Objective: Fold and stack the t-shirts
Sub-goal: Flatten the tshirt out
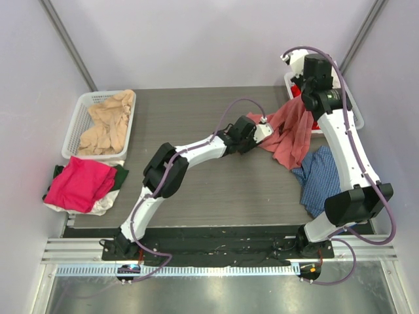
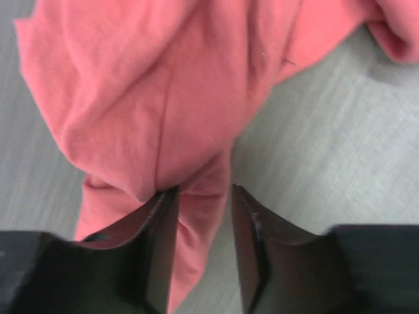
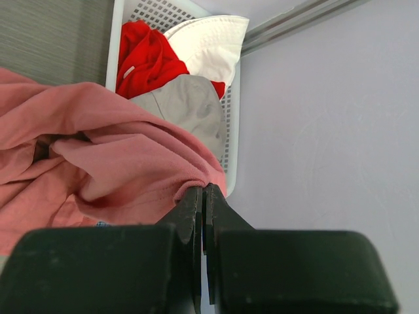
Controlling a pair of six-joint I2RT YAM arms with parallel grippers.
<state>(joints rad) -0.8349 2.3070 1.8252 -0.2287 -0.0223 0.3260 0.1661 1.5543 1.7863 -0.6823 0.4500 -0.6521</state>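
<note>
Table [image 1: 216, 190]: dark, wood-grained.
Salmon-red t-shirt [image 1: 291, 134]: crumpled at table's far right, upper edge raised toward right basket [image 1: 357, 116].
Left basket [image 1: 77, 124]: beige t-shirts [image 1: 108, 124] inside.
Magenta t-shirt [image 1: 82, 183]: on top of pile at table's left edge.
Blue cloth [image 1: 321, 176]: beside right arm.
Right gripper [image 3: 201, 196]: fingers together, pinching salmon-red t-shirt's edge.
Left gripper [image 2: 204, 203]: fingers apart, straddling fold of same shirt.

Left pincer [image 2: 204, 191] low, jaws half apart; right pincer [image 3: 202, 191] high at far right, jaws tight together.
</note>
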